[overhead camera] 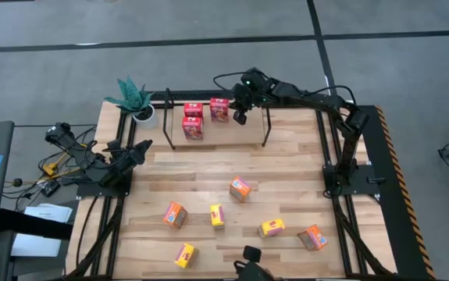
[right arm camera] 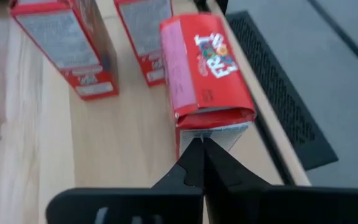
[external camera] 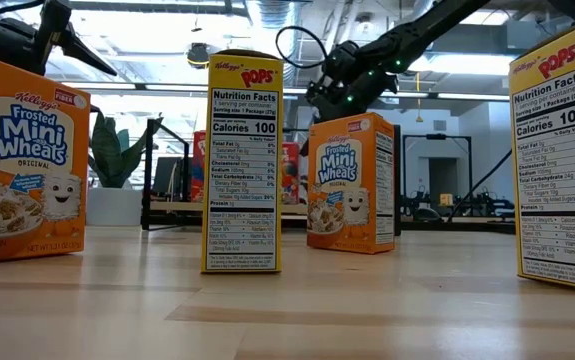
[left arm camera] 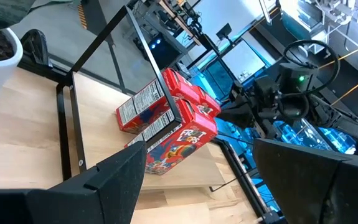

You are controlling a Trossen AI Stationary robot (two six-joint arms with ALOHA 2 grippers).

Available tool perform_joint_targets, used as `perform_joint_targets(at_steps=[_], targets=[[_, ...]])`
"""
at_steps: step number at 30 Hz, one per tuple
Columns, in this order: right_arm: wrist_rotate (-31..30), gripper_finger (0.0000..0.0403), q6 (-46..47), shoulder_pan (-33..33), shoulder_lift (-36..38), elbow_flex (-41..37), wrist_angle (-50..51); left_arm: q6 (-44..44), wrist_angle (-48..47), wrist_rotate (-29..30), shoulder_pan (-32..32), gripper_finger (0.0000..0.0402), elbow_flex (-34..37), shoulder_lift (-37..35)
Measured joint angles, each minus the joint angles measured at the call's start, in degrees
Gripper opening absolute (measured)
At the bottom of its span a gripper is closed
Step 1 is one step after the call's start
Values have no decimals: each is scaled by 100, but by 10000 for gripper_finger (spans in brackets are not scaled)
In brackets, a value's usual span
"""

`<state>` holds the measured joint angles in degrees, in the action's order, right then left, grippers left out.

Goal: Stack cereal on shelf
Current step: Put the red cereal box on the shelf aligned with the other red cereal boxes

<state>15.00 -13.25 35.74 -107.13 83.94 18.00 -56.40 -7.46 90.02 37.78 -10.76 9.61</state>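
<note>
1. Over the low black metal-rod shelf (overhead camera: 216, 117), the right gripper (overhead camera: 240, 117) hovers, fingers pressed together, empty.
2. On that shelf stand three red cardboard cereal boxes (overhead camera: 192, 127).
3. Away from the shelf, six orange and yellow boxes (overhead camera: 240, 188) dot the wooden tabletop (overhead camera: 286, 164).
4. Left gripper (overhead camera: 140, 148) waits, seemingly parted.

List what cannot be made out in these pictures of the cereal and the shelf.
1. Low view: shelf boxes mostly hidden behind the yellow box.
2. Right wrist view: two red boxes cut off by the top edge.
3. Right wrist view: whether the right hand touches the nearest red box; the hand covers the spot.
</note>
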Motion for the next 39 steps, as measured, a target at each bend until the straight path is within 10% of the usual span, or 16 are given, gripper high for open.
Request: perform_joint_targets(at_steps=[39], targets=[[17, 29, 339, -224, -664, 17, -483, -133, 37, 0, -322, 286, 0, 0]])
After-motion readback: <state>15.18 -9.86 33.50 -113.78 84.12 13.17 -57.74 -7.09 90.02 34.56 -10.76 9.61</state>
